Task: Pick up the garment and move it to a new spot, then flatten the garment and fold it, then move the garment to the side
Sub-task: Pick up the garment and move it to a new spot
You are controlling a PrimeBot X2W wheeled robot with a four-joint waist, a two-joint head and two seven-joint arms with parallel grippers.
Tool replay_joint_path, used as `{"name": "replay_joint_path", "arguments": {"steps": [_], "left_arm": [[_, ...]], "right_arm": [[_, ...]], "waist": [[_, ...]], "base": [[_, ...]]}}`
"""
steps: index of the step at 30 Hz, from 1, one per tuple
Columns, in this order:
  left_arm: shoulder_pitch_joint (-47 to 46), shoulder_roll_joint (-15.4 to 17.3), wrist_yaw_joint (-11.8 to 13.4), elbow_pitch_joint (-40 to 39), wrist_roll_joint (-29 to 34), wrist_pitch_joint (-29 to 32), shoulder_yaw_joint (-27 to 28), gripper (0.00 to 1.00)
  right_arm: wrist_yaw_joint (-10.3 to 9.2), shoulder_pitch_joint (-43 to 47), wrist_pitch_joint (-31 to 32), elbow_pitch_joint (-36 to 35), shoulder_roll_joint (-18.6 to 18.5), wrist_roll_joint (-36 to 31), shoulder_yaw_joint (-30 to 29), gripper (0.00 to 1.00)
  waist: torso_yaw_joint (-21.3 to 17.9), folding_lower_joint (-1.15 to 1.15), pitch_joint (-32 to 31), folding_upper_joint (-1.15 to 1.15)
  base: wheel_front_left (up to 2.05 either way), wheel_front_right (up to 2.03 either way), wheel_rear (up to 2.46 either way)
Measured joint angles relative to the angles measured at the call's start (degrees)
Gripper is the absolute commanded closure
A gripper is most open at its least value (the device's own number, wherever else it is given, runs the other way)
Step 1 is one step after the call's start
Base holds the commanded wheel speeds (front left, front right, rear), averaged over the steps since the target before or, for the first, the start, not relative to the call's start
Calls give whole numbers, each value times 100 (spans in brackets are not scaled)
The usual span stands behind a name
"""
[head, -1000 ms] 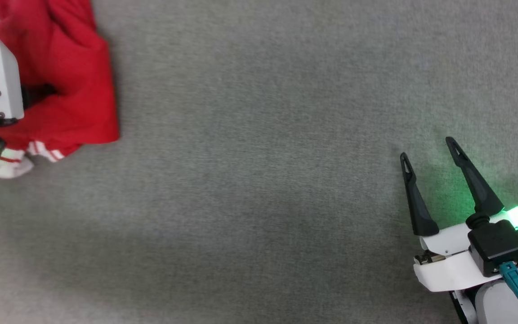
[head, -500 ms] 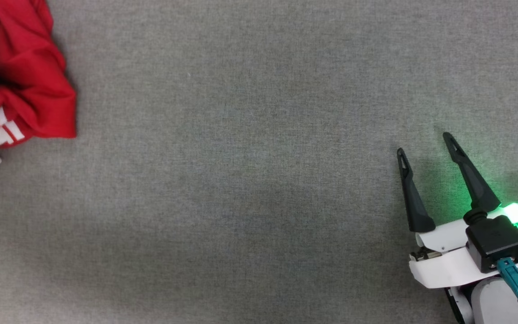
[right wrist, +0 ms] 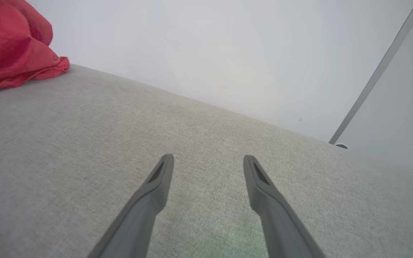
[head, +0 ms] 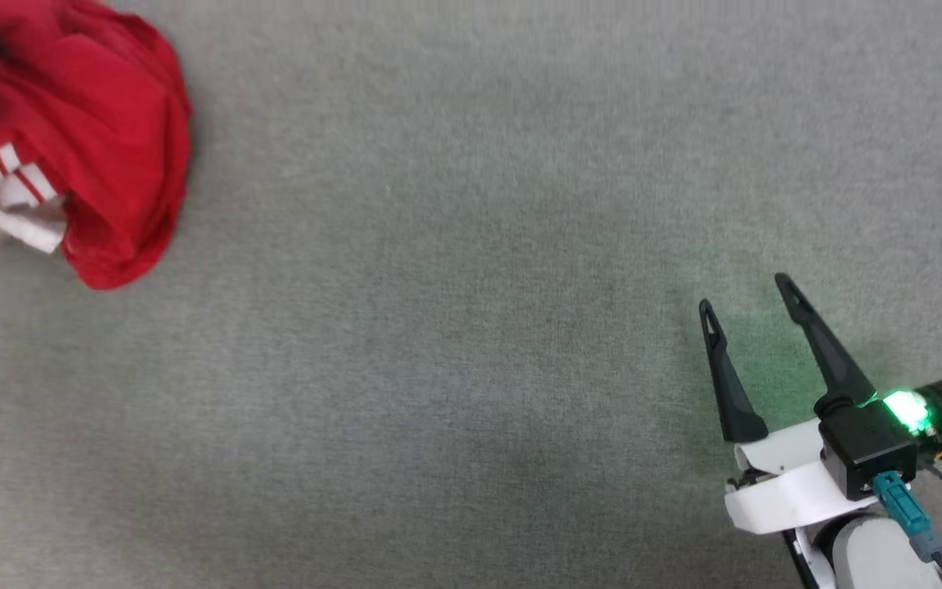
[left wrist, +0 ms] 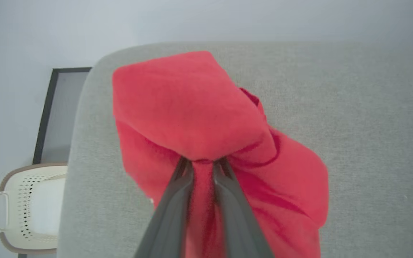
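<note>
- A grey woven-fabric surface (head: 471, 343) lay under everything, with a pale wall behind.
- The red jersey garment with white striped trim (head: 111, 123) was bunched at ten o'clock in the head view. A fold was pinched between the nearly closed jaws of the left gripper (left wrist: 203, 163), probably for lifting.
- The right gripper (head: 745, 294) was held wide open and empty at four o'clock, likely kept clear.
- Counted: one garment, two grippers, one white perforated basket (left wrist: 23, 208).
</note>
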Motion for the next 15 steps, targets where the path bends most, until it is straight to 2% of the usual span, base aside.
{"name": "replay_joint_path", "arguments": {"steps": [6, 15], "left_arm": [[-367, -111, -33, -271, 103, -40, -203, 100], [-353, -603, -48, -787, -88, 270, -522, 100]], "right_arm": [[0, 87, -24, 203, 21, 91, 8, 0], [0, 181, -34, 298, 30, 269, -288, 0]], "waist": [[61, 0, -522, 0], [-110, 0, -1120, 0]], "base": [[0, 0, 0], [0, 0, 0]]}}
